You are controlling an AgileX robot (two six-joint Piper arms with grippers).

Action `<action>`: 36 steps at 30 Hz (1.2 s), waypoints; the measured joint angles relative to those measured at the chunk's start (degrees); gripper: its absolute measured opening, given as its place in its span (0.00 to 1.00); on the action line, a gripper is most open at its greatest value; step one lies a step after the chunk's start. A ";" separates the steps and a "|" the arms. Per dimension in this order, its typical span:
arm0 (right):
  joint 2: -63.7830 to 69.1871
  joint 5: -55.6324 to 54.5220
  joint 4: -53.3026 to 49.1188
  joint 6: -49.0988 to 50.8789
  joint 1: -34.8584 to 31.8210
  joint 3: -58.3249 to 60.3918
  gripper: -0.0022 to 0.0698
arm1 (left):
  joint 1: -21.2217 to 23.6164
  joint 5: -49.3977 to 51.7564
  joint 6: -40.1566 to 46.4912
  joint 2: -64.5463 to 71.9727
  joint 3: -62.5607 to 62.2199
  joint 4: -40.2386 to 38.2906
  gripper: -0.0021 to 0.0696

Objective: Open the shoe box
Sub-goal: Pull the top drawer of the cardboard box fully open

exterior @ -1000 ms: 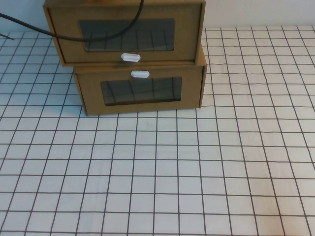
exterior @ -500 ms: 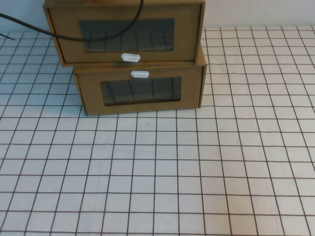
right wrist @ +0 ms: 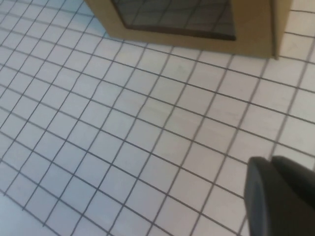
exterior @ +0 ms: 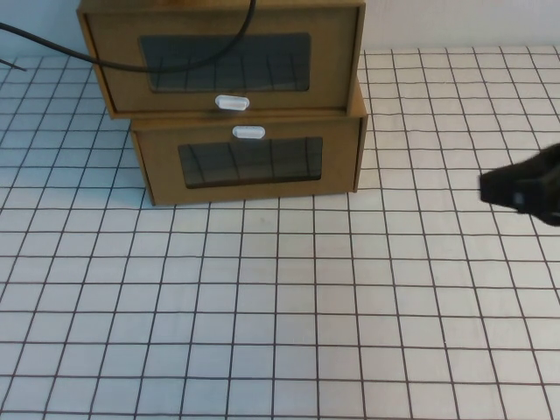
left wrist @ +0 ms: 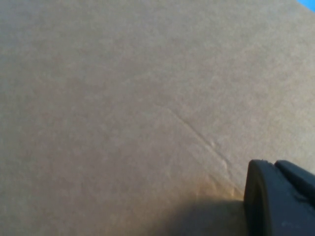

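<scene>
Two brown cardboard shoe boxes are stacked at the back of the table. The upper box (exterior: 223, 57) and the lower box (exterior: 249, 162) each have a dark front window. Each also has a white handle, the upper handle (exterior: 232, 102) and the lower handle (exterior: 248, 132). My right gripper (exterior: 523, 188) hangs shut and empty over the tiles to the right of the boxes. Its wrist view shows its fingertips (right wrist: 270, 162) pressed together, with the lower box (right wrist: 256, 29) ahead. My left gripper (left wrist: 274, 164) is shut, close against plain cardboard (left wrist: 123, 98), and is outside the high view.
A black cable (exterior: 131, 61) drapes across the upper box's front from the left. The table is covered with a white cloth with a grid pattern (exterior: 262, 306). A pale wall rises behind the boxes.
My right gripper has come into the high view from the right edge; earlier it was out of frame. The boxes have not moved.
</scene>
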 joint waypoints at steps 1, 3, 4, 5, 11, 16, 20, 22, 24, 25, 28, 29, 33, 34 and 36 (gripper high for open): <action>2.20 -0.65 -1.34 0.61 2.57 -1.92 0.01 | 0.00 0.03 0.00 0.00 0.00 0.00 0.03; 6.16 -1.70 -4.87 2.65 8.20 -5.78 0.01 | 0.00 0.03 0.00 0.00 0.00 0.00 0.03; 8.37 -2.28 -7.50 4.21 11.10 -7.69 0.01 | 0.00 0.03 0.00 0.00 0.00 0.00 0.03; 10.59 -2.56 -10.45 5.96 14.00 -9.61 0.01 | 0.00 0.03 0.00 0.00 0.00 0.00 0.03; 22.32 -3.54 -29.90 17.33 28.39 -19.24 0.01 | 0.00 0.03 -0.13 0.00 -0.02 0.00 0.03; 29.28 -7.08 -53.58 26.69 36.57 -23.58 0.01 | 0.00 0.03 -0.16 0.00 -0.02 0.00 0.03; 33.51 -13.80 -75.19 35.95 39.57 -23.85 0.01 | 0.00 0.03 -0.16 0.00 -0.02 -0.02 0.03; 35.53 -16.99 -84.59 39.82 39.99 -23.97 0.03 | 0.00 0.13 -0.16 0.00 -0.02 -0.02 0.03; 37.20 -19.21 -92.14 43.07 39.99 -24.08 0.06 | 0.00 0.13 -0.16 0.00 -0.02 -0.02 0.03; 38.11 -19.79 -95.67 44.75 39.99 -24.17 0.09 | 0.00 0.13 -0.16 0.00 -0.02 -0.02 0.03; 40.63 -20.04 -102.48 49.58 39.99 -24.84 0.19 | 0.00 0.13 -0.16 0.00 -0.02 -0.12 0.03; 41.44 -20.04 -104.34 51.01 39.99 -25.29 0.21 | 0.00 0.13 -0.16 0.00 -0.02 -0.12 0.03; 44.05 -20.51 -110.16 54.94 39.99 -27.30 0.28 | 0.00 0.13 -0.16 0.00 -0.02 -0.12 0.03; 44.31 -20.52 -110.94 55.29 39.99 -28.07 0.29 | 0.00 0.16 -0.16 0.00 -0.02 -0.12 0.03; 45.20 -20.52 -111.97 55.91 39.99 -29.86 0.34 | 0.00 0.16 -0.16 0.00 -0.02 -0.12 0.03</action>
